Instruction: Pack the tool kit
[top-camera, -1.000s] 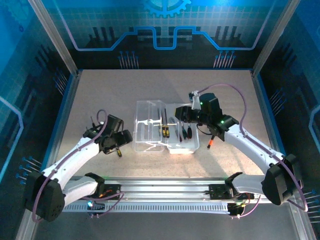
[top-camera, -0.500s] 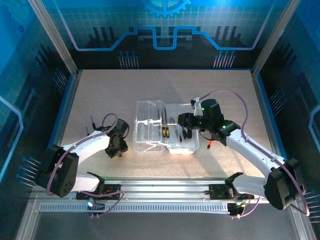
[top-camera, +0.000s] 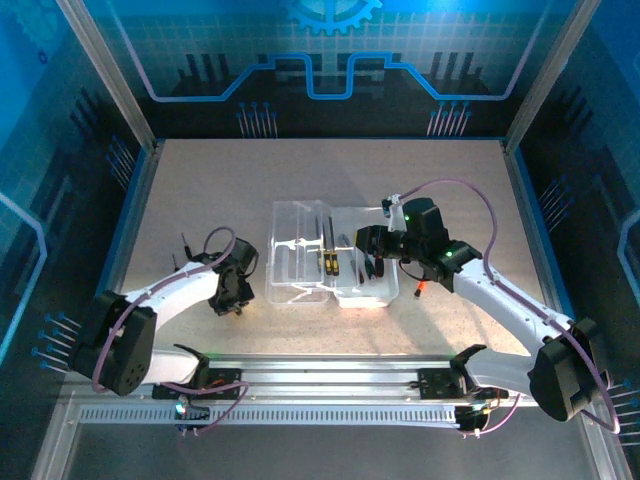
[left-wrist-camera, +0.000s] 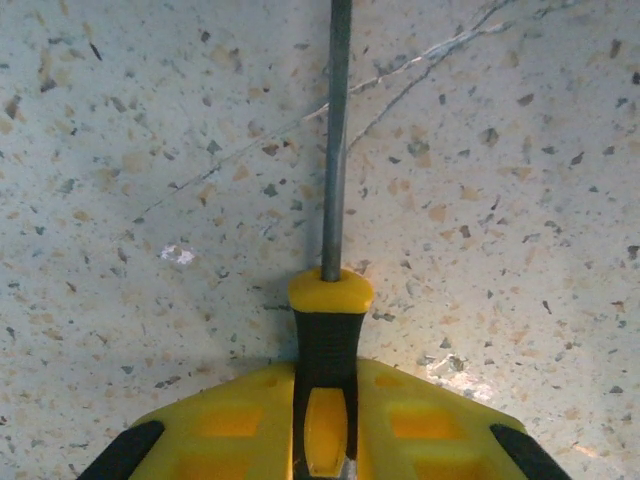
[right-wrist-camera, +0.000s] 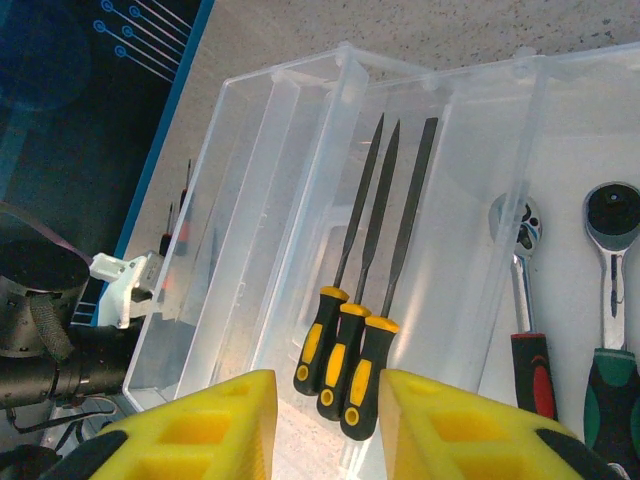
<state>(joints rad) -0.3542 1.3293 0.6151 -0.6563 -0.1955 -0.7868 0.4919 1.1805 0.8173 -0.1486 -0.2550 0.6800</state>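
The tool kit's clear plastic case lies open at mid-table, lid flat on the left. Its right half holds tools. In the right wrist view three black-and-yellow handled tools lie side by side in the case. My right gripper hovers over them, open, with nothing between its fingers; from above it is over the case's right half. My left gripper is closing on the handle of a black-and-yellow screwdriver lying on the table, left of the case.
Two ratchets with red and green handles lie in the case's right part. A small orange-handled tool lies on the table right of the case. Small dark tools lie at the far left. Blue walls enclose the table.
My left gripper's jaws are closing on the screwdriver handle after the arm settled low beside the case. The right arm shifted slightly nearer a second ago, then held still.
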